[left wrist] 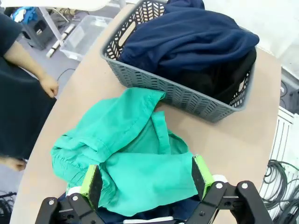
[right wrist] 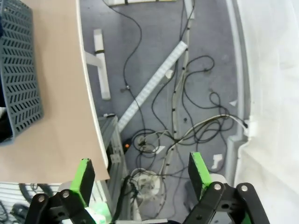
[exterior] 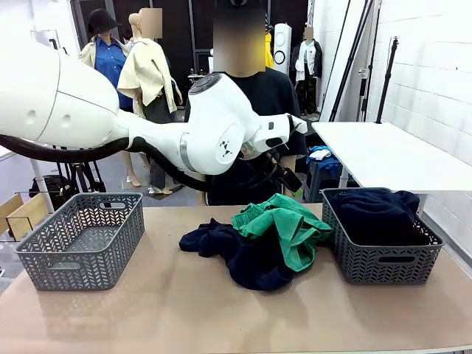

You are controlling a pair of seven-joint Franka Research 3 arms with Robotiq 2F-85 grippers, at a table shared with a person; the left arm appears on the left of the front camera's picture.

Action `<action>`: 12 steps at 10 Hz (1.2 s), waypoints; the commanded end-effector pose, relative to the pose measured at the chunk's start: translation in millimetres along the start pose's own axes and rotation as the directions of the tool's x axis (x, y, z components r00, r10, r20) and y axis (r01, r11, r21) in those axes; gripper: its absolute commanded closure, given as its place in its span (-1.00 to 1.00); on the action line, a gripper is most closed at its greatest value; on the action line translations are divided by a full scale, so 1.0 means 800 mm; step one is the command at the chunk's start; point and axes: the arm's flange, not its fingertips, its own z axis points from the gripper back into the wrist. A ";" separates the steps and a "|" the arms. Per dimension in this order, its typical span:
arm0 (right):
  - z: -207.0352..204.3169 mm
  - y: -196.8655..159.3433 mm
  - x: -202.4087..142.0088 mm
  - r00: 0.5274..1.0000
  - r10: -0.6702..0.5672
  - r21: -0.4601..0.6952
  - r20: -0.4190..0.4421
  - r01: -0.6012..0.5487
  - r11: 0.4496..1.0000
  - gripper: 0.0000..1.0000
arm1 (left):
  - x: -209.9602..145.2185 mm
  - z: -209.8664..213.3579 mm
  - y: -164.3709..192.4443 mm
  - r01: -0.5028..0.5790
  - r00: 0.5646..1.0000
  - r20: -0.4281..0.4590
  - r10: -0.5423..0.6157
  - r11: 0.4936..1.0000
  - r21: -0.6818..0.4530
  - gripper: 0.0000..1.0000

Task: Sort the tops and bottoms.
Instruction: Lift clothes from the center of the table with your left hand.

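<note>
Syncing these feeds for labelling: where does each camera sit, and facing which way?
Front view: fixed on the robot's side, faces the person across the table; left arm crosses.
Left wrist view: on that wrist, looks down at green garment; open left gripper.
Right wrist view: on that wrist, faces floor cables beyond table edge; open right gripper.
Shared: first two show green garment and full basket.

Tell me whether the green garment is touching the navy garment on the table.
Touching: front view shows the green garment overlapping the navy garment, no gap.
</note>
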 end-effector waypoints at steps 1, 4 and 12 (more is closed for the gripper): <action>0.003 -0.002 0.001 1.000 0.006 -0.019 -0.003 -0.006 1.000 -1.00 | -0.006 0.027 0.008 -0.012 1.000 0.016 0.012 0.999 0.042 -1.00; 0.003 -0.002 0.001 1.000 0.006 -0.019 -0.003 -0.006 1.000 -1.00 | 0.002 0.015 0.011 -0.004 1.000 0.014 0.004 1.000 0.015 -1.00; 0.003 -0.002 0.001 1.000 0.006 -0.019 -0.003 -0.006 1.000 -1.00 | -0.012 -0.071 0.013 0.045 0.988 -0.138 -0.062 0.992 -0.122 -1.00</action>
